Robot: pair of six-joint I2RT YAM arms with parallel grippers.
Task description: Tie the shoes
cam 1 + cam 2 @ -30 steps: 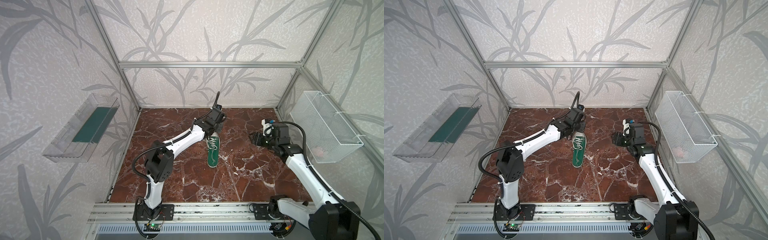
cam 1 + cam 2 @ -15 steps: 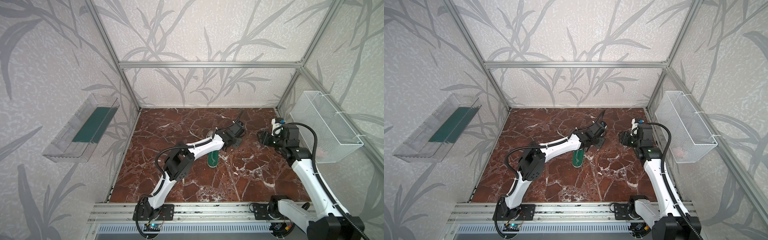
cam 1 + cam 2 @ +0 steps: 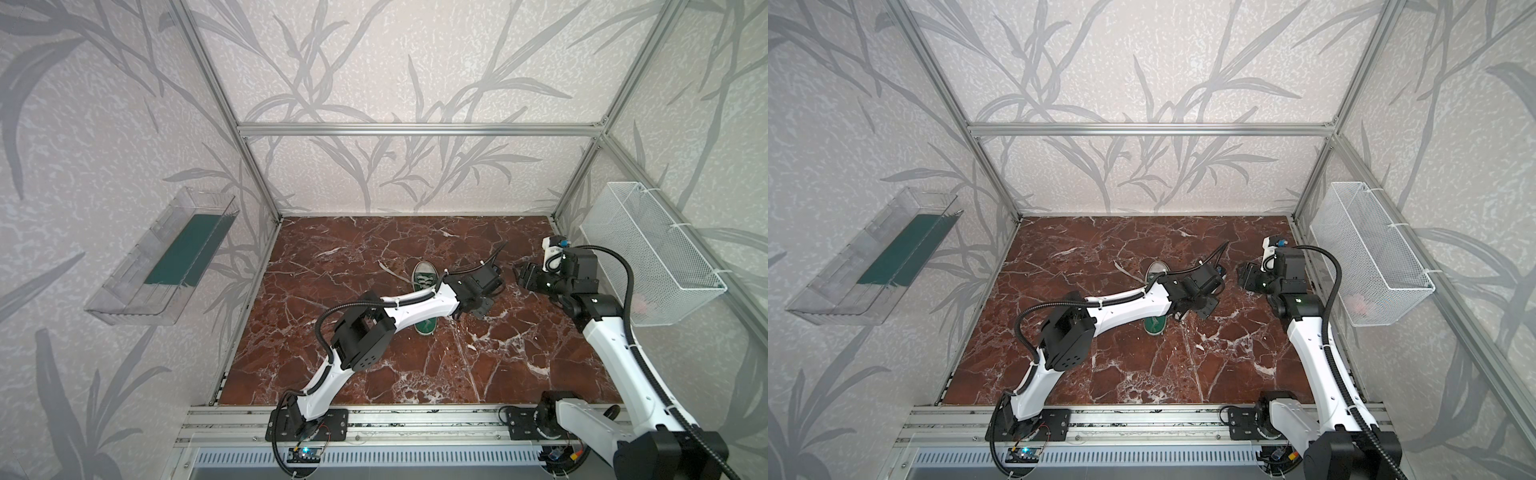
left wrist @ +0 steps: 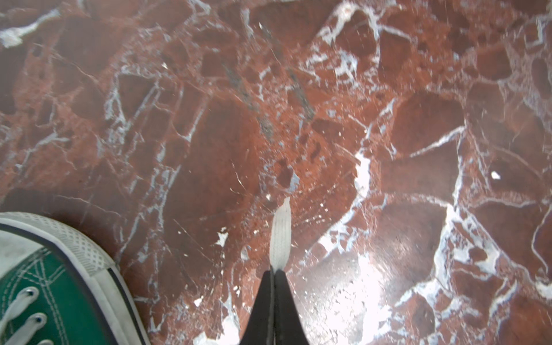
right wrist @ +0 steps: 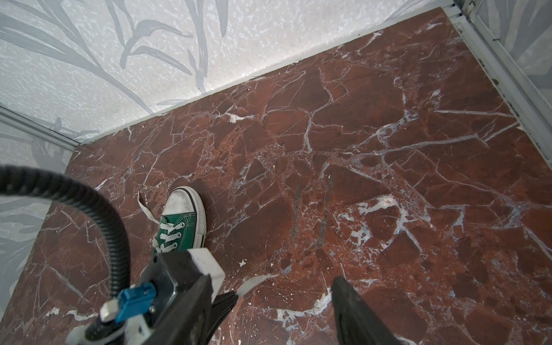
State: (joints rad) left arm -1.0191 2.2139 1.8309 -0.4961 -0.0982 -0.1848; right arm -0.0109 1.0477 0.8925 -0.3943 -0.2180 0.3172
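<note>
Shoe (image 3: pixel 424 283) sits mid-counter (image 3: pixel 374 365), toe toward back wall. Left fingers (image 4: pixel 263 301) pinched tight on lace (image 4: pixel 280 236) tip, held out beside shoe; we judge for slack. Right fingers (image 5: pixel 352 313) wide, empty, close by; we expect left to lay lace down.

Green sneaker (image 3: pixel 1154 325) under left arm (image 3: pixel 1129 307)

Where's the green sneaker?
In both top views the green sneaker lies near the middle, toe toward the back wall, partly under the left arm; the left gripper pinches a lace end right of it.
</note>
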